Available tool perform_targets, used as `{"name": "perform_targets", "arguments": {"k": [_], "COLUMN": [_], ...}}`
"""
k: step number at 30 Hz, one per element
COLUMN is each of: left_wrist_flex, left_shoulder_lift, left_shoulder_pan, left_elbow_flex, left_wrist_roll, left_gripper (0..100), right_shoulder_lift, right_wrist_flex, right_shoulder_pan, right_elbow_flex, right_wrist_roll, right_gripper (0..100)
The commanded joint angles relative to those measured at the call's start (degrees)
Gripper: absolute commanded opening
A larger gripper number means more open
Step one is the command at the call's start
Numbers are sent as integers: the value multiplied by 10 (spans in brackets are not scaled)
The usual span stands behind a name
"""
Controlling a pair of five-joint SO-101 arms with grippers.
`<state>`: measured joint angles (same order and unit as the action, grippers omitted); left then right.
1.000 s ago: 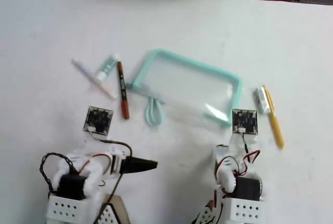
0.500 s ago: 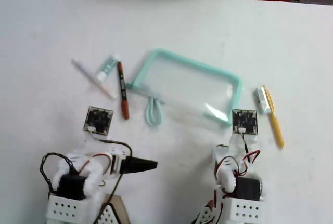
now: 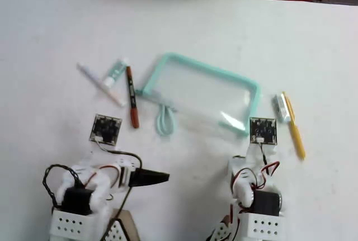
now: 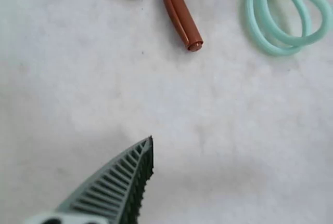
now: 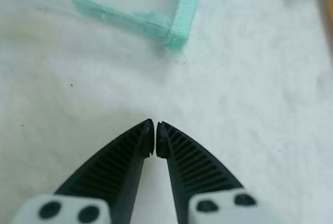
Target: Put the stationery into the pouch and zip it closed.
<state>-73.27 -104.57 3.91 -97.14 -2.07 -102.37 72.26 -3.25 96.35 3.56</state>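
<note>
High view has both arms folded at the near edge of the white table. The left gripper is spread wide: one finger sticks out sideways toward the other arm, and in the left wrist view its other finger stands alone over bare tabletop. The right gripper is pinched together with nothing between its tips.

Just beyond the right gripper's tips, apart from them, lies the near right corner of the pouch. Ahead of the left gripper, also apart from it, are the brown-red end of the marker and the pouch's teal loop, which hangs toward the arms.

Seen from above, the pouch is clear with a teal rim. It lies flat with its long axis across the table and its right end nearer. The marker runs near to far just left of it.

Farther left, a white pen lies on a diagonal, its far end pointing left, and a teal and white tube lies against it. Right of the pouch, a yellow pen runs near to far, with a small grey piece beside its far end.
</note>
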Motion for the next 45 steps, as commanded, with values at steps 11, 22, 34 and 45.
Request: {"name": "perform_targets", "arguments": {"k": [11,22,34,45], "left_wrist_flex": [71,84,74,98], "left_shoulder_lift": [0,0,0,0], "left_shoulder_pan": [6,-45,-69,-82], "left_elbow_flex": [3,47,61,32], "left_wrist_roll": [7,-101,-171,-230], "left_gripper": [646,645,645,645], "right_shoulder_lift": [-6,-6,-7,-3], "right_wrist_flex": [-106,-243,-259,-261], "right_shoulder_pan": [0,7,7,78], "right_elbow_flex": [5,4,-59,-77], "right_wrist_roll": [-4,-3,218,257], "right_gripper": [18,18,18,30]}}
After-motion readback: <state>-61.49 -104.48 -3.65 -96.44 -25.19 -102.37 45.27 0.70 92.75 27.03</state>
